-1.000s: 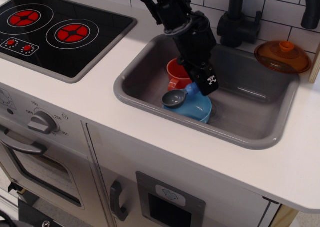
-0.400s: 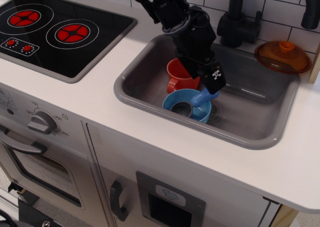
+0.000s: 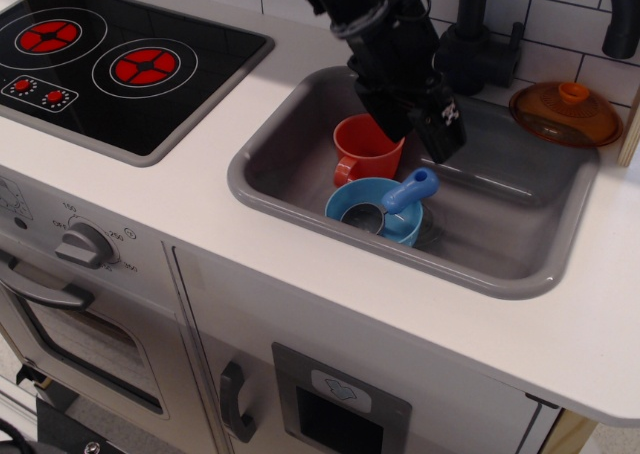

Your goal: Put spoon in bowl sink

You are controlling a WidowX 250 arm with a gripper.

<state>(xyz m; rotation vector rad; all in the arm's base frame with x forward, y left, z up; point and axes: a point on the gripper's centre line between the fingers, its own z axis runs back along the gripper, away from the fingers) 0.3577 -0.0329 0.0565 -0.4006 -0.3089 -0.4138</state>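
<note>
The spoon [image 3: 396, 199], stubby light-blue handle and round grey scoop, lay in the shallow light-blue bowl [image 3: 352, 196] inside the grey sink [image 3: 500, 244], handle propped over the rim, beside the orange-red mug [image 3: 366, 144], my pincer [image 3: 432, 139] above it holding nothing, gap unclear.

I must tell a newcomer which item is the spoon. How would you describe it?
Look in the grey sink, at the blue bowl in front of the red mug. The spoon lies in it, grey scoop down, stubby blue handle over the right rim.
</note>
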